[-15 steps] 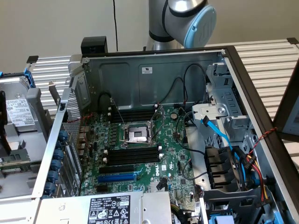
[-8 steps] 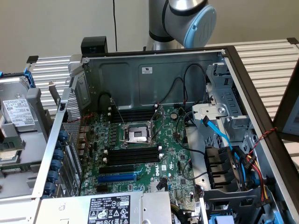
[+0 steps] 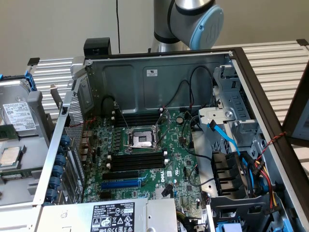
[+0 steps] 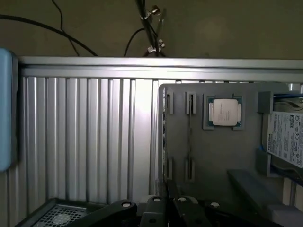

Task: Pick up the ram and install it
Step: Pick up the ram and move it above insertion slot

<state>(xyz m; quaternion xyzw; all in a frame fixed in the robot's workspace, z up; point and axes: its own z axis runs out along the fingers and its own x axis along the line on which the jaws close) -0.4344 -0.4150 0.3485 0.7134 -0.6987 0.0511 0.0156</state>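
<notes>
My gripper [image 4: 168,191] hangs above the near edge of a grey parts tray [image 4: 208,156]. Its black linkages are drawn together at the centre, so it looks shut, with nothing visible between the fingers. On the tray a thin dark edge [image 4: 189,137] runs between two pairs of clips; I cannot tell whether it is the ram. In the exterior view the open computer case [image 3: 159,72] shows the motherboard, with long black memory slots [image 3: 137,159] below the CPU socket [image 3: 143,140] and more slots [image 3: 137,118] above it. The tray [image 3: 36,140] lies at the exterior view's left of the case.
A loose CPU [image 4: 225,112] and a hard drive [image 4: 286,137] sit on the tray. A blue expansion slot [image 3: 120,183], cables [image 3: 231,145] and a drive cage [image 3: 236,111] crowd the case. The arm's elbow [image 3: 193,19] stands behind it. Ribbed metal table [image 4: 85,137] lies beside the tray.
</notes>
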